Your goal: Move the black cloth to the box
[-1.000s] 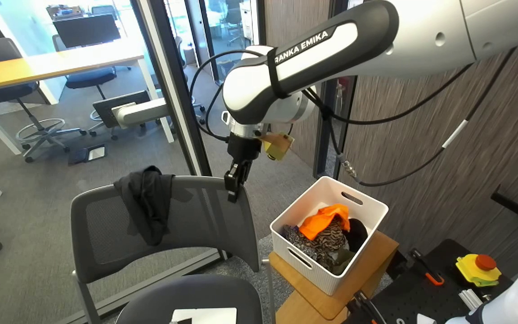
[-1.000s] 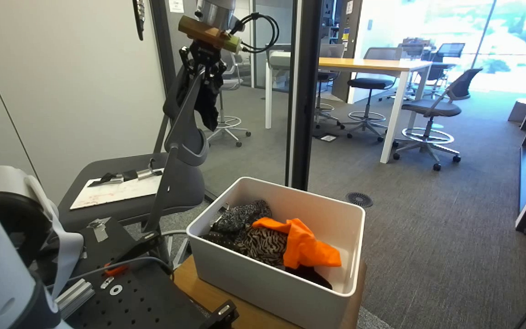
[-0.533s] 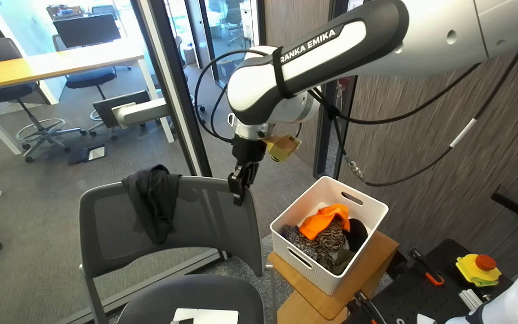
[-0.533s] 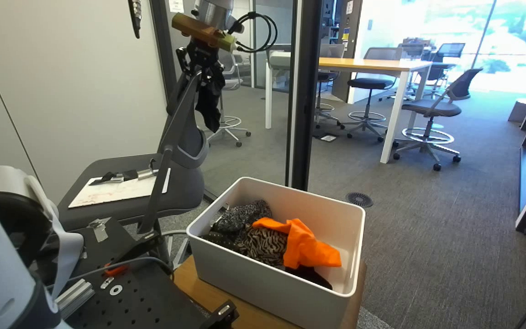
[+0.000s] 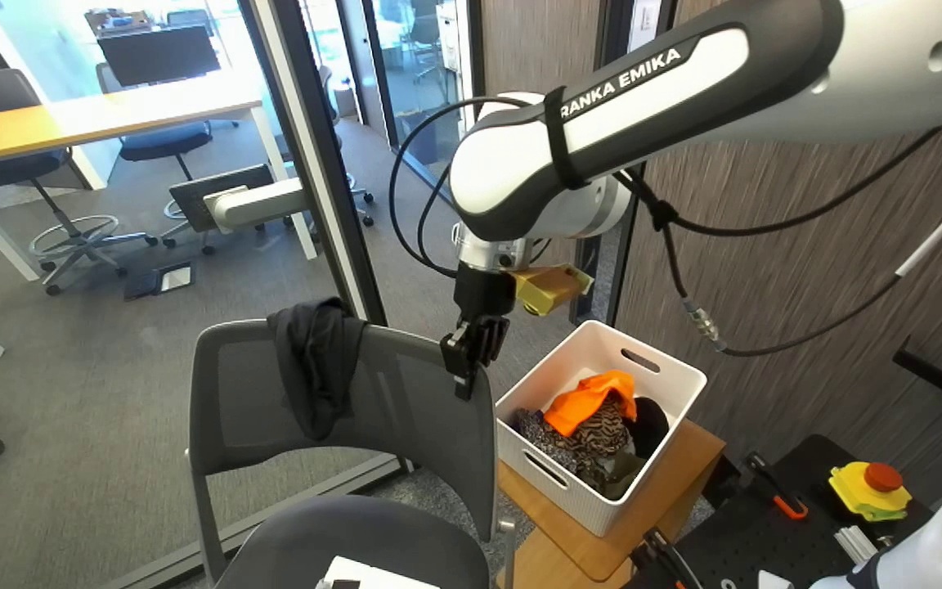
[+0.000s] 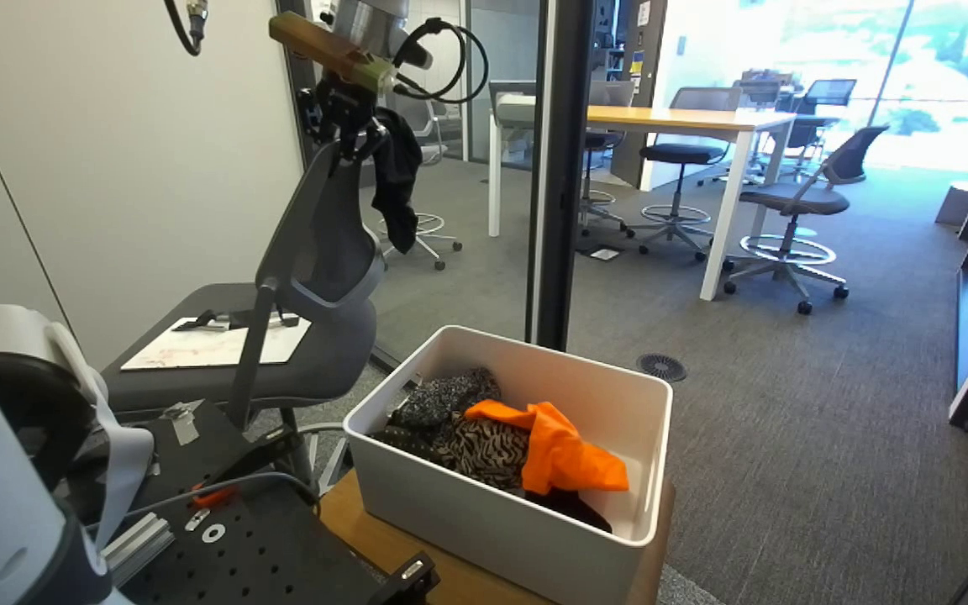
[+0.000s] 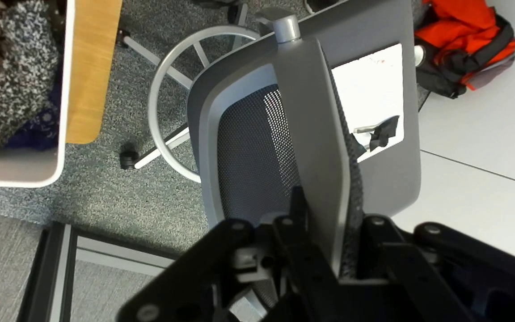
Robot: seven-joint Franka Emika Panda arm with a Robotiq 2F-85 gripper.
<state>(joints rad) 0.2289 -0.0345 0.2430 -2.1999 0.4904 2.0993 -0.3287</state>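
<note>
The tool [image 5: 468, 380] pinches the office chair's mesh backrest [image 5: 414, 384], over which black cloth [image 5: 320, 368] drapes near the tool; the white box [image 5: 581, 503] sits lower, to the tool's other side.

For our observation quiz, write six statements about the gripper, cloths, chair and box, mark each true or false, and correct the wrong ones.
1. The gripper straddles the chair's back. True.
2. The black cloth hangs over the chair's back. True.
3. The gripper touches the black cloth. False: they are apart.
4. An orange cloth lies in the white box. True.
5. The orange cloth is alone in the white box. False: an animal-print cloth lies there too.
6. The gripper is inside the white box. False: it is at the chair's back.
</note>
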